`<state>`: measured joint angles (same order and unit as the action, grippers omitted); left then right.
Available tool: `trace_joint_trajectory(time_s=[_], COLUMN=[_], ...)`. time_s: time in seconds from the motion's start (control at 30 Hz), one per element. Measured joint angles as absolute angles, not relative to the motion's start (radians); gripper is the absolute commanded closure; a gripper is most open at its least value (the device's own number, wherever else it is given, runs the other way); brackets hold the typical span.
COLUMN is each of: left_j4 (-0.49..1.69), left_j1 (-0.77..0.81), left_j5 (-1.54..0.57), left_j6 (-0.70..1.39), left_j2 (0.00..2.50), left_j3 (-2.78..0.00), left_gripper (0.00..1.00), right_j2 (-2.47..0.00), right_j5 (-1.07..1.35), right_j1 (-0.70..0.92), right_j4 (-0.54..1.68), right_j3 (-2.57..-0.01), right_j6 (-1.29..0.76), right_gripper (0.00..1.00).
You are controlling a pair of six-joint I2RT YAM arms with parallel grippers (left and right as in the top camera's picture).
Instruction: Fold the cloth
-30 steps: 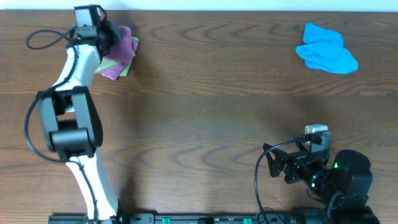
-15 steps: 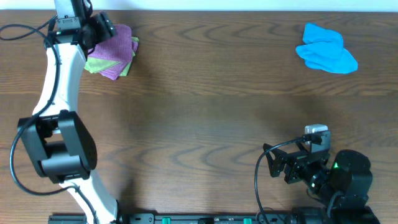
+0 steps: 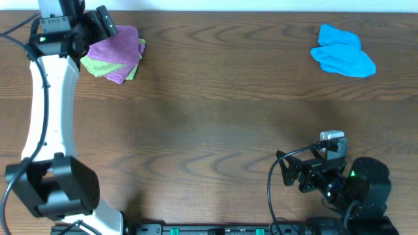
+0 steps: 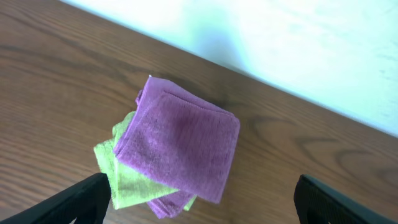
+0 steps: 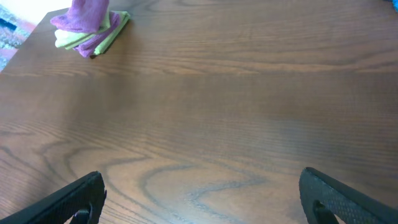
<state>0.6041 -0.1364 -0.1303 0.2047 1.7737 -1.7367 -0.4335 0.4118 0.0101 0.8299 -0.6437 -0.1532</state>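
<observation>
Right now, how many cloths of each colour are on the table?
Purple cloth: at least 1 (more purple peeks out under the green; cannot tell if that is a second cloth)
Green cloth: 2
Blue cloth: 1
Total: at least 4

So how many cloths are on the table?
At least 4: purple (cannot tell if one cloth or two) and two lime-green cloths stacked, far left; blue cloth, far right. The stack may hide more.
</observation>
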Motion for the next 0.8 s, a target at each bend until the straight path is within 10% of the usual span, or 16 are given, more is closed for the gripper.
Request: trace_joint_trajectory(time_s=[0.5, 0.8], left_j4=[1.034, 0.871], left_j1=[-0.148, -0.148], left_j5=[-0.085, -0.097], left_j6=[0.14, 0.122], left_j2=[1.456, 1.178], left_j3=[-1.734, -1.346], left_gripper=[0.05, 0.05], right_j2=[-0.434, -0.434], right_j5=[0.412, 0.411], right_j1=[0.01, 0.01], right_j4=[0.83, 0.83], right_j3=[-0.644, -0.644], right_j6=[-0.154, -0.154], right_gripper=[0.01, 0.01])
